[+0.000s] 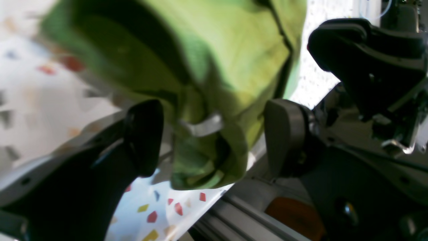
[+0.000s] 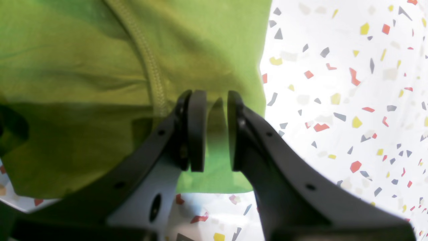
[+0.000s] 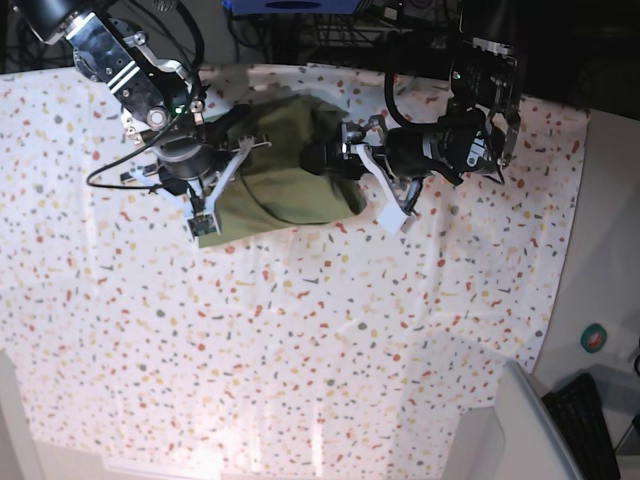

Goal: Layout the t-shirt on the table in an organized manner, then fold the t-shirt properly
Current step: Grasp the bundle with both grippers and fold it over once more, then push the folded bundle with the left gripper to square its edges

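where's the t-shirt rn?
Base view: the t-shirt lies bunched at the table's far edge, between both arms, right gripper hovering over it.

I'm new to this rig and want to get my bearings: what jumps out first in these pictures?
The olive-green t-shirt lies bunched near the far edge of the speckled table, with an arm on each side. The right gripper hovers over its fabric close to a stitched seam. The left gripper has its fingers spread wide around a hanging clump of the shirt, where a small white label shows.
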`<control>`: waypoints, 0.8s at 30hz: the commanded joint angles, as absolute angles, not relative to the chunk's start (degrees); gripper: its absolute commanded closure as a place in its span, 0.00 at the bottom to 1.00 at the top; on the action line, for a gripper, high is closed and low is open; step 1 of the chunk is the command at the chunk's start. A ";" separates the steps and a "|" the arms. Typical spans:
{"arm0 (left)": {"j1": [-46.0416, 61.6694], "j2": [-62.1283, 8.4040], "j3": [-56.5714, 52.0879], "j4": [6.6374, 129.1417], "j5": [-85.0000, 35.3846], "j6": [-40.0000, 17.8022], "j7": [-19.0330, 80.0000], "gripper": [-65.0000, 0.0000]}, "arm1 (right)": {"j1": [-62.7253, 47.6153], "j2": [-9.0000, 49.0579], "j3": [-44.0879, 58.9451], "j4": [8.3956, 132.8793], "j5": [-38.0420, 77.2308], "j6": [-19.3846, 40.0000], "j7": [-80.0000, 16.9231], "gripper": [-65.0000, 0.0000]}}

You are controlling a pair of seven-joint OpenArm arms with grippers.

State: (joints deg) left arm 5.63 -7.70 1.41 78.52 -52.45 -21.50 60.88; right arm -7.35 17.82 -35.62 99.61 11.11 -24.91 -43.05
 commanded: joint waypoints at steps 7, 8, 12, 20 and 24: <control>1.27 -7.25 7.34 69.85 -53.41 -22.02 57.80 0.31 | -6.81 17.89 -35.38 100.44 10.68 -25.01 -42.07 0.83; 1.27 -7.25 8.04 69.41 -53.41 -22.02 56.66 0.31 | -6.81 17.89 -35.30 100.44 10.68 -25.01 -42.07 0.83; 0.22 -7.25 11.21 68.26 -53.32 -22.02 54.81 0.31 | -7.08 17.98 -33.98 100.53 10.68 -25.01 -42.07 0.83; -3.91 -3.30 11.82 59.82 -45.76 -22.02 54.81 0.43 | -10.68 17.98 -21.76 103.69 10.77 -25.01 -41.80 0.83; -4.97 -1.45 11.82 59.47 -38.37 -22.02 54.90 0.90 | -14.90 17.98 -12.97 105.80 10.77 -24.84 -35.30 0.83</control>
